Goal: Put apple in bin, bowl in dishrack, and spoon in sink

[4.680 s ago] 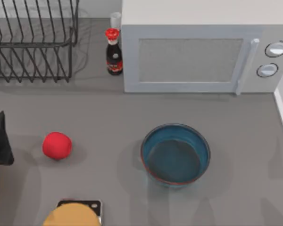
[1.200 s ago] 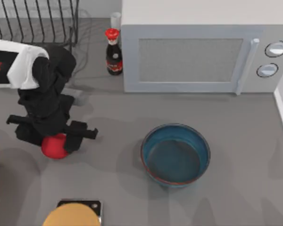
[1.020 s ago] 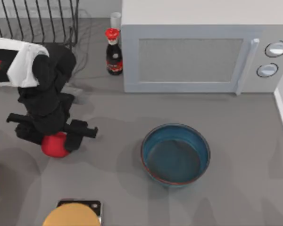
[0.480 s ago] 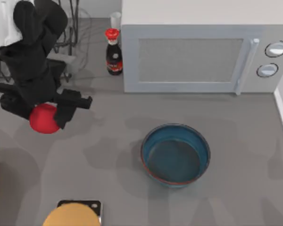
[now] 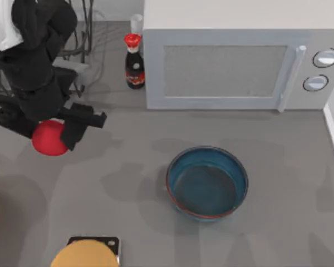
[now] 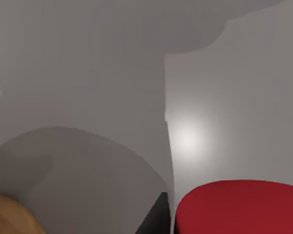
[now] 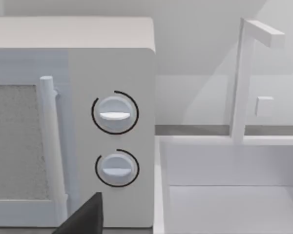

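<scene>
Apple (image 5: 46, 140) rides clamped in the left claw (image 5: 42, 130), lifted off the table (image 5: 133, 167) at its left side, near the dishrack (image 5: 72, 50), presumably bound for the bin. Bowl (image 5: 207, 182) waits mid-table; right arm idles beside the microwave (image 7: 73, 122).
</scene>
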`<move>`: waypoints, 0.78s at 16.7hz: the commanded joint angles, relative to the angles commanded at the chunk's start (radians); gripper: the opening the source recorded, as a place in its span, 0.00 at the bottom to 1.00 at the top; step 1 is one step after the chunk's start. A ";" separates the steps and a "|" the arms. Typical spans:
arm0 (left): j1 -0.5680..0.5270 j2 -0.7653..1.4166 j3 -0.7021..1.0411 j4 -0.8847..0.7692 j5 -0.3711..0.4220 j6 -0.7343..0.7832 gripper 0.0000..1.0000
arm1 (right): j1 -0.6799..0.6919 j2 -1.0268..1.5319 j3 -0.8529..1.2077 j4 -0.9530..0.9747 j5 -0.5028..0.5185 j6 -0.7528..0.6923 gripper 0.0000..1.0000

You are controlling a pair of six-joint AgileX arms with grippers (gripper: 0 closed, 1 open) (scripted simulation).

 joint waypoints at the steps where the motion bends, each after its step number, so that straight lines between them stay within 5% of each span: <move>1: 0.007 -0.001 0.001 -0.008 0.000 0.030 0.00 | 0.000 0.000 0.000 0.000 0.000 0.000 1.00; 5: 0.064 -0.029 -0.003 -0.047 0.003 0.248 0.00 | 0.000 0.000 0.000 0.000 0.000 0.000 1.00; 13: 0.250 -0.148 -0.041 -0.145 0.011 0.939 0.00 | 0.000 0.000 0.000 0.000 0.000 0.000 1.00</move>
